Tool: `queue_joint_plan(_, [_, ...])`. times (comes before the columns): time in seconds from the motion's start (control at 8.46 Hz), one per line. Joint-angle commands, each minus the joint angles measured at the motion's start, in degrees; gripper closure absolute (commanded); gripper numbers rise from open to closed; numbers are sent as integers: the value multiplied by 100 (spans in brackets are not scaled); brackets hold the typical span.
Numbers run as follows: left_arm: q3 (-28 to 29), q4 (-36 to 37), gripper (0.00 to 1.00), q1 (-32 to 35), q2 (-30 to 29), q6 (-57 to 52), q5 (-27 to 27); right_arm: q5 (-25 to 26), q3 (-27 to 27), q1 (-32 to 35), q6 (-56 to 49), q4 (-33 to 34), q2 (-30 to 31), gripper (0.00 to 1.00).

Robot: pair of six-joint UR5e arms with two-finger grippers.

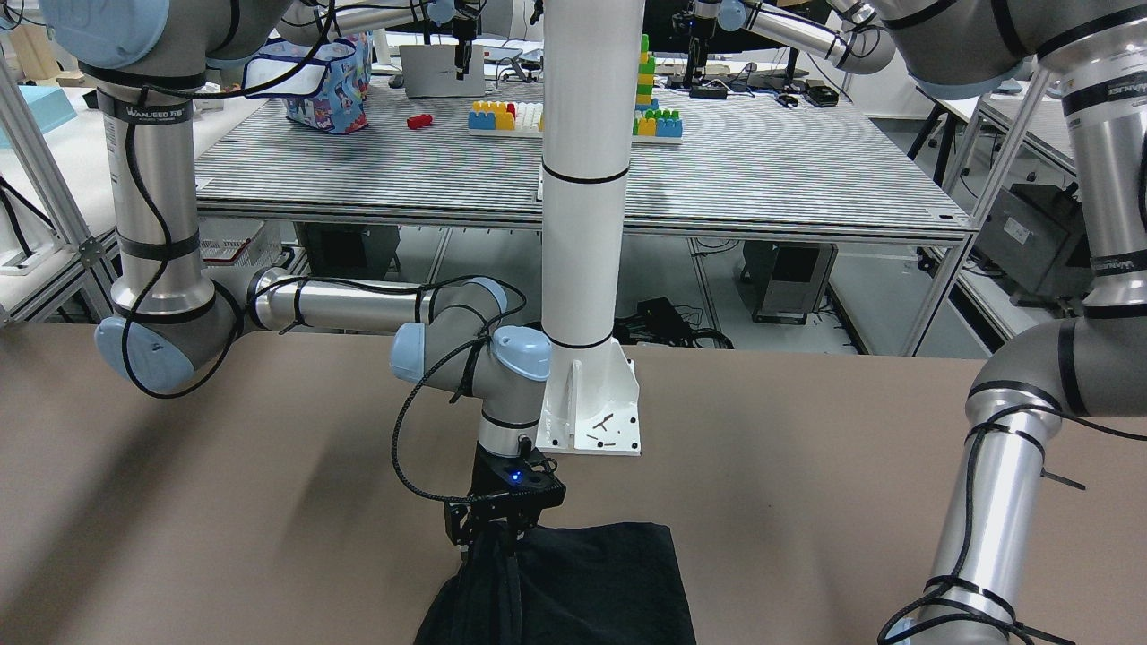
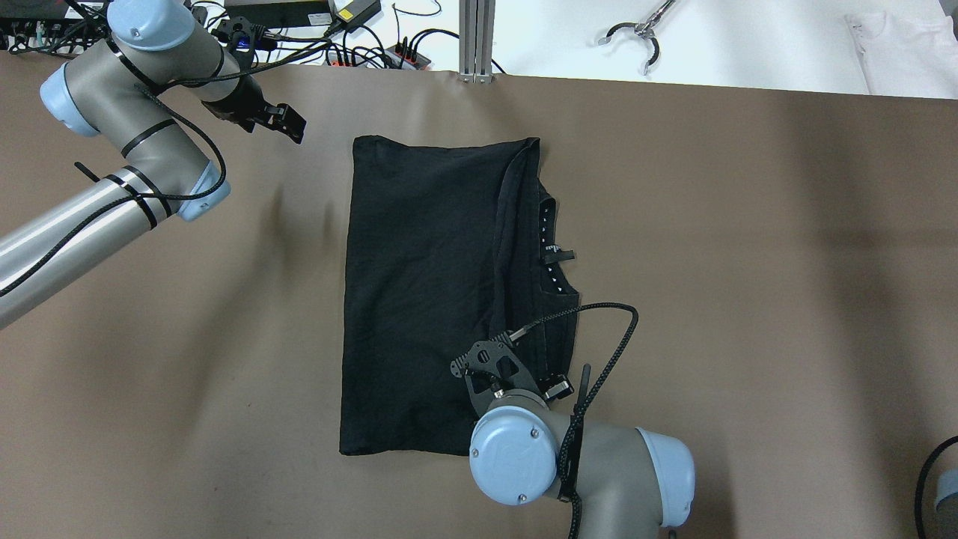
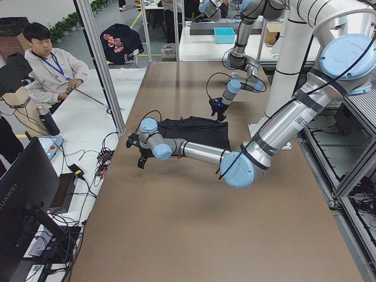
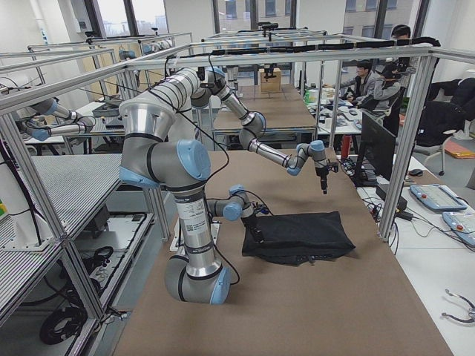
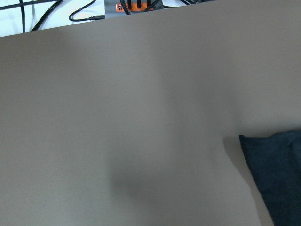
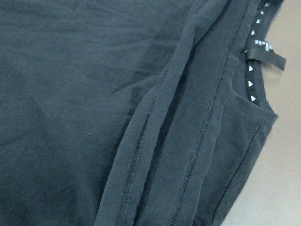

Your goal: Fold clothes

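Black T-shirt (image 2: pixel 419 299) lies mid-table, partly folded, collar at its right edge; right gripper (image 2: pixel 498 367) is low over the near edge, left gripper (image 2: pixel 288 127) hangs empty near the far corner. The left's jaws are open, the right's partly open. Next, likely a crosswise fold.

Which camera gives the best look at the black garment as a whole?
Overhead exterior: almost the whole black garment lies in frame. Front-facing crops it, side views show it small, right wrist only hems and collar, left wrist one corner.
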State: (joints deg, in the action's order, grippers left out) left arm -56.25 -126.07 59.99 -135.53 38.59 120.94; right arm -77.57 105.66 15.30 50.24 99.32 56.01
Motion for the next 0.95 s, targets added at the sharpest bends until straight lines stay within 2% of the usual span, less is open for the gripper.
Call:
queue_joint_plan(0.0, [0,-5,0,-14,0,87,-1,180,-28,-308,-32,61,-64,41])
queue_joint_plan(0.35, [0,-5,0,-14,0,87,-1,268,-151,-405,-23,53,-160,42])
queue_joint_plan(0.47, [0,-5,0,-14,0,87,-1,312,-212,-405,-23,52,-161,46])
queue_joint_plan(0.71, [0,3,0,-14,0,87,-1,313,-204,-405,-23,52,-178,61])
queue_joint_plan(0.83, [9,-5,0,-14,0,87,-1,304,-195,-405,-32,44,-178,72])
